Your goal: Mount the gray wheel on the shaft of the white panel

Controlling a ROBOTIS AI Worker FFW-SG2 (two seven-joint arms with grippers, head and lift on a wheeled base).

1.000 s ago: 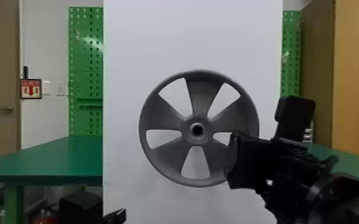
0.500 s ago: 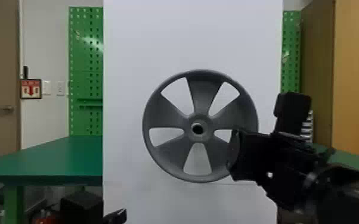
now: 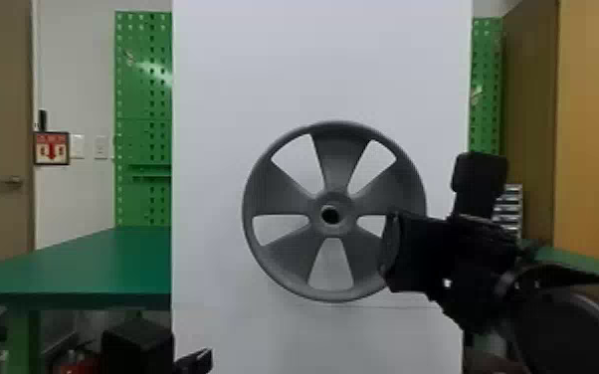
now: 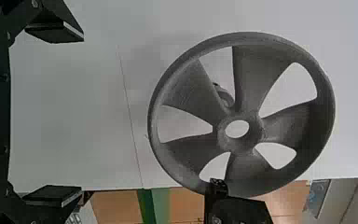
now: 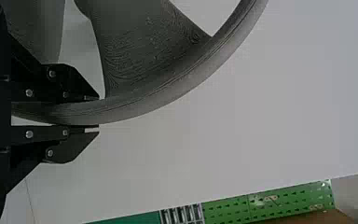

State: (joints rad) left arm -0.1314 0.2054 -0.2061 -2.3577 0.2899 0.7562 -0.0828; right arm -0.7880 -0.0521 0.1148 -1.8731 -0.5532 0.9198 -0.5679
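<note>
In front of the white panel [image 3: 263, 64], toward its right side, my right gripper [image 5: 98, 112] is closed on the rim [image 5: 135, 107] of the gray wheel [image 3: 336, 189], one finger inside the rim and one outside. My left gripper [image 4: 82, 114] is spread wide with nothing in it, before the panel's lower left part. The wheel is held upright, clear of the panel, before its middle.

I judge the wheel stiff and fairly light for its breadth; fine ridges on it suggest printed plastic, so a hard knock might chip a spoke. Held at one point of the rim, it could swivel or tip in my pinch when pushed toward the panel. The rim is the right place to hold, as it leaves the hub free; a second hold opposite would steady it.

My head view gives the wheel nearly face-on, with a dark round hub hole [image 3: 330, 215], but little sense of depth. My left wrist view adds the shaft [image 4: 223, 95], standing out from the panel and visible between two spokes, and pale panel through the hole: the wheel is not on yet.
</note>
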